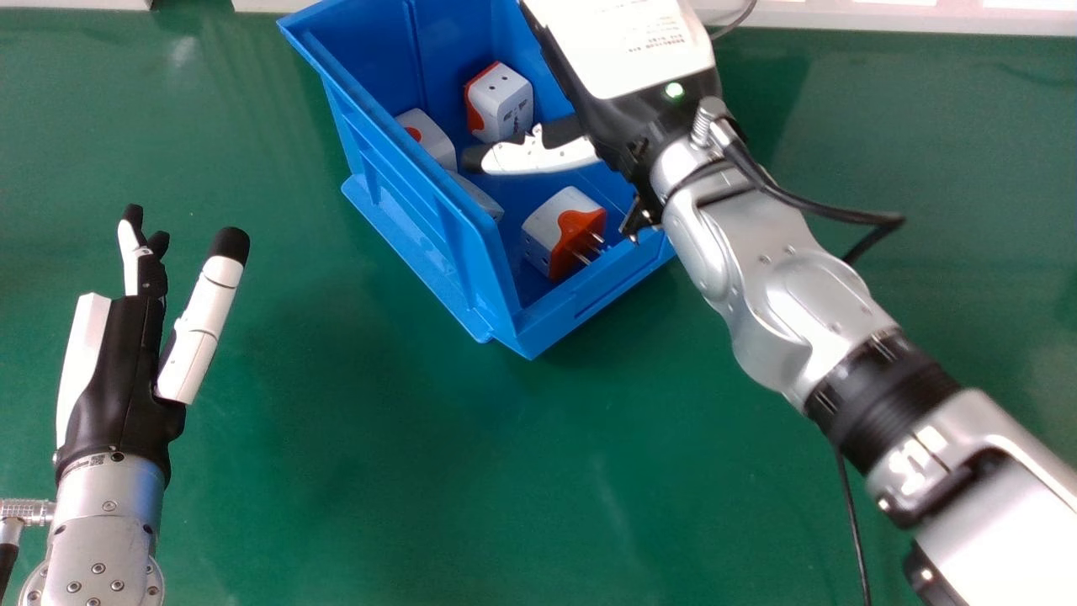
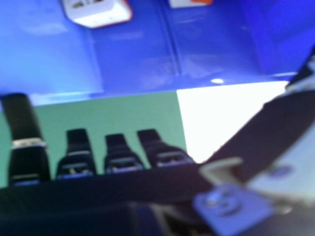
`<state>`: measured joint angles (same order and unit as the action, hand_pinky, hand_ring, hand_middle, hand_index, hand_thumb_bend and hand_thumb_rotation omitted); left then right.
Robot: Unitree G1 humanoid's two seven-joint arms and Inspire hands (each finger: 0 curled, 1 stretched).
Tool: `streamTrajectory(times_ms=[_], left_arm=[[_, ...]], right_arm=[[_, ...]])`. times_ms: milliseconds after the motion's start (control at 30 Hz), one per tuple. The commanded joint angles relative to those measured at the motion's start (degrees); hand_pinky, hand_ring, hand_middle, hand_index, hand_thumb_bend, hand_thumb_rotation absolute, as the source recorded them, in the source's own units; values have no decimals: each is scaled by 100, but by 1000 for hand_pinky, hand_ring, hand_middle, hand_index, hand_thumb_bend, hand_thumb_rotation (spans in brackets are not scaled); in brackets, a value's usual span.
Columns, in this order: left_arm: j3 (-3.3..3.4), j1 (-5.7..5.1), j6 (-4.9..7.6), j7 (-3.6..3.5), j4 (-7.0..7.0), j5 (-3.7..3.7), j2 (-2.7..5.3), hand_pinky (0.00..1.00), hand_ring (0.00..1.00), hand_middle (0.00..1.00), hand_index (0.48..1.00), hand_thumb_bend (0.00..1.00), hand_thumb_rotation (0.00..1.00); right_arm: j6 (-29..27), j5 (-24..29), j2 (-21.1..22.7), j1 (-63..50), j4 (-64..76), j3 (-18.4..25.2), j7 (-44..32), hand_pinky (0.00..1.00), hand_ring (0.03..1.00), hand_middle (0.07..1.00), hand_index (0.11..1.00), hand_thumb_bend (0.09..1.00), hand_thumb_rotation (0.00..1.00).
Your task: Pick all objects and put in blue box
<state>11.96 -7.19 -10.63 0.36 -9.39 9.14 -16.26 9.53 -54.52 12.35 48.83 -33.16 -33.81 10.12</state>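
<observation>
The green bench (image 1: 379,480) spreads beneath everything, and on it sits the blue box (image 1: 471,269), turned so a corner points toward me. My silver right arm (image 1: 782,295) slants in from the lower right of the head view, bringing my right hand (image 1: 618,50) over the box's right side. That hand is released, its fingers (image 2: 76,157) extended and its thumb (image 1: 530,156) stretched across the inside, gripping nothing. My left hand (image 1: 118,370) is off to the left above the bench, well apart from the box, relaxed and empty. Four plug adapters lie in the box: an orange-and-white one (image 1: 502,101) toward the back, two white ones (image 1: 431,139) partly hidden along the left wall, and another orange-and-white one (image 1: 559,231) near the front corner, metal prongs (image 1: 589,251) showing.
</observation>
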Motion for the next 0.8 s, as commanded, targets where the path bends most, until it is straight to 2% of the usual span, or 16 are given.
streamTrajectory(times_ms=[0,267,567,767], left_arm=[[-2,47,36,34,-41,75,-51,1000,1000,1000,1000,729,1000],[33,122,-9,-4,45,34,-96,1000,1000,1000,1000,724,1000],[34,136,-137,-29,-46,31,-94,1000,1000,1000,1000,716,1000],[39,132,-146,-12,-65,45,-90,1000,1000,1000,1000,716,1000]], right_arm=[[152,-29,157,-269,566,158,3,792,928,970,954,479,818],[397,-238,430,-1494,1931,316,277,820,925,956,946,423,821],[637,-339,484,-3703,4106,654,246,810,916,946,937,407,818],[640,-250,449,-5518,5493,1014,400,794,901,930,914,383,823]])
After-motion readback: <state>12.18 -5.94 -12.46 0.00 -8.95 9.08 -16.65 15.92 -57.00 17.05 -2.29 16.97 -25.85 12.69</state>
